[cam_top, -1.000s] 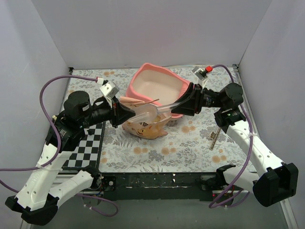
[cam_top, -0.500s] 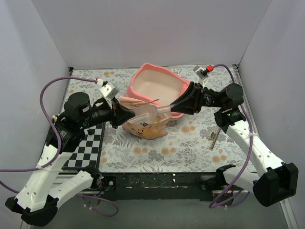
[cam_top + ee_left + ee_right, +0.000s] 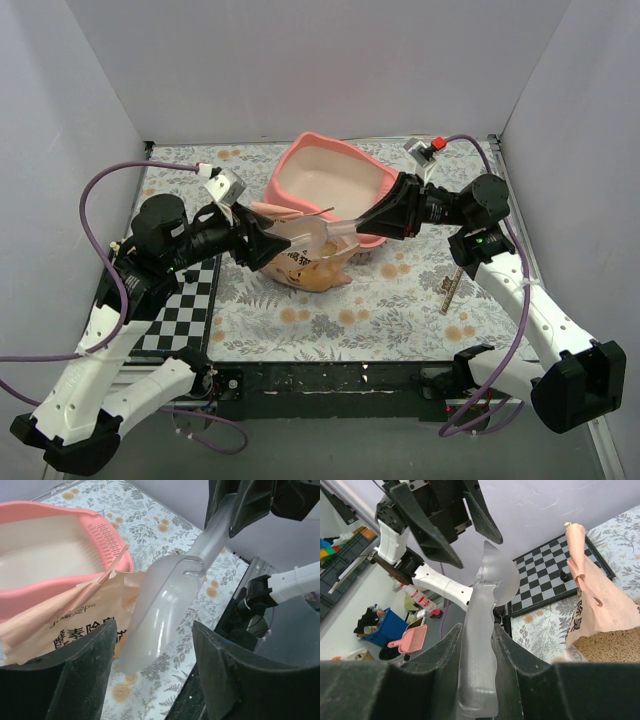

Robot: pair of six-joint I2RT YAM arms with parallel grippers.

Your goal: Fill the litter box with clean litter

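Observation:
The pink litter box stands at the back centre, its cream base bare. In front of it sits an orange-tan bag, open at the top, with tan clean litter showing inside. My right gripper is shut on the handle of a translucent scoop. The scoop's bowl hangs over the bag's mouth. My left gripper stands open just left of the bag, the scoop still between its fingers. In the left wrist view the scoop is between that gripper's fingers.
A floral mat covers the table, with a checkered board at the left front. A thin brown stick lies on the right. Purple cables loop from both arms. Grey walls close in three sides.
My left gripper's jaws have gone from shut to open and shifted slightly toward the bag. The right gripper has tightened on the scoop handle; the scoop has barely moved.

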